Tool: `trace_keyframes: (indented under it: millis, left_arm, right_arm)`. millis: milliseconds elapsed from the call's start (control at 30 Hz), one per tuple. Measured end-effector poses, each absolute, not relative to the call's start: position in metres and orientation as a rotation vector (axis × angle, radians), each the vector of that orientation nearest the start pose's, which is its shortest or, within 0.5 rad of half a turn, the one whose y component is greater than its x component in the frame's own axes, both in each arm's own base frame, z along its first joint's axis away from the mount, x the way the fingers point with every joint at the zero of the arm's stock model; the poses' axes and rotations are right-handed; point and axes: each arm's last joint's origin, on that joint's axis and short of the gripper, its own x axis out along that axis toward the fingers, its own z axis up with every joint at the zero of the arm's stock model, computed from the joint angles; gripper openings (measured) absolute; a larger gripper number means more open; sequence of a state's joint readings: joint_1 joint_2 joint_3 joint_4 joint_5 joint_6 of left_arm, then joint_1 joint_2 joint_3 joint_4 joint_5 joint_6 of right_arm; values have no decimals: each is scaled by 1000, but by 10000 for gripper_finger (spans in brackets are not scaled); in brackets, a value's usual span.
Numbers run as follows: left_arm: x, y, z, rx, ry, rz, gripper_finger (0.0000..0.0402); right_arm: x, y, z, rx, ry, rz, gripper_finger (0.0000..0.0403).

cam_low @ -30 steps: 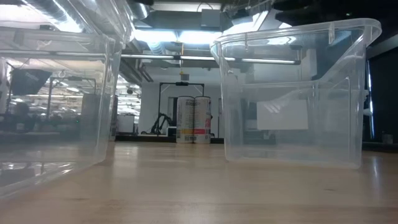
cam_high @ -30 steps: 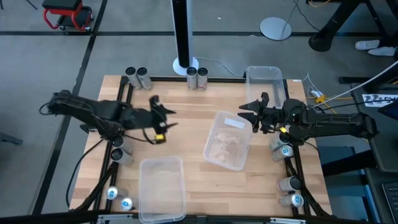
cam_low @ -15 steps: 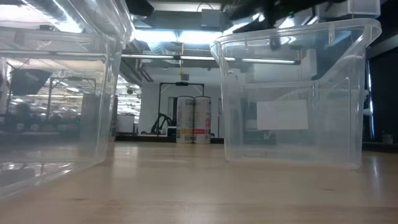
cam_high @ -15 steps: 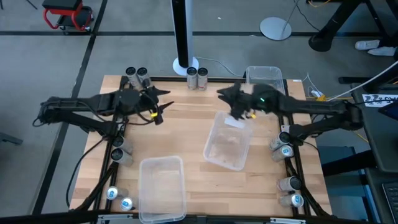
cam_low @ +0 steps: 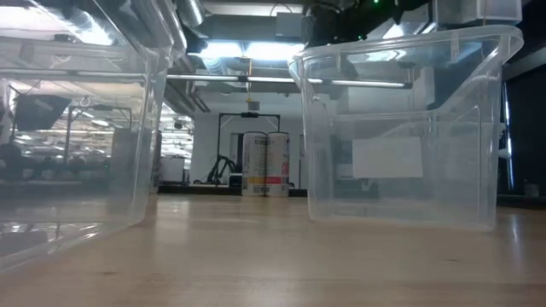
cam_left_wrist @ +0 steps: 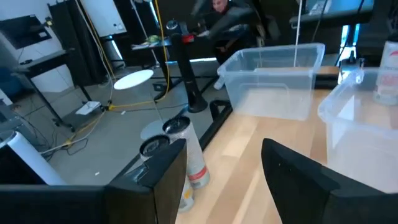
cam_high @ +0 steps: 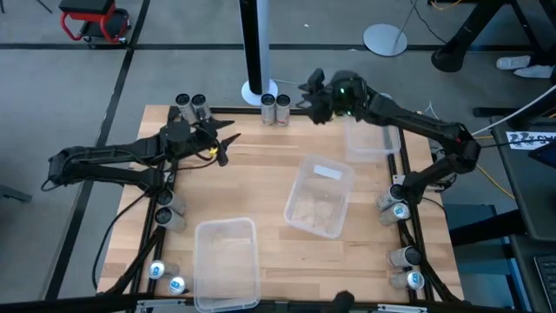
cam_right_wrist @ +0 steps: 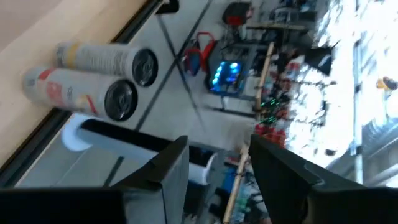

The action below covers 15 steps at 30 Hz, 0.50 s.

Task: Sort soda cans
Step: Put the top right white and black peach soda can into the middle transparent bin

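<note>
Silver cans: your four dark-topped metal soda cans (cam_high: 275, 109) stand at the far edge.
Right gripper (cam_high: 314, 94): just beside them, fingers apart, empty.
Left gripper (cam_high: 222, 144): far left, parted, empty.

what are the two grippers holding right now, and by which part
Nothing. The left gripper and right gripper both hang open and empty above the table's far edge, near the standing soda cans.

One camera looks straight down on the whole desk (cam_high: 278, 252). Another sits at desk level, close behind two clear bins (cam_low: 401, 128). Each wrist camera looks out past its own pincer; both see the cans (cam_right_wrist: 102, 78) at the desk's far edge.
</note>
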State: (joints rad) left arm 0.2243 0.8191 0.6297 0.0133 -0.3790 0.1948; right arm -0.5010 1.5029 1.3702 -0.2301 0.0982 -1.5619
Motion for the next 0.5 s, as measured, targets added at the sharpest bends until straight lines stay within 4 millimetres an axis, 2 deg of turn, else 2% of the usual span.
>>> trace_keyframes:
  millis: [167, 367, 500]
  left_arm:
    - [177, 51, 283, 200, 251, 581, 198]
    - [177, 51, 279, 227, 290, 573, 198]
    - [176, 51, 277, 229, 317, 569, 198]
  right_arm:
    - [312, -187, 364, -1362, 837, -117, 202]
    - [341, -219, 372, -1313, 949, -95, 289]
    - [359, -243, 374, -1239, 978, -62, 331]
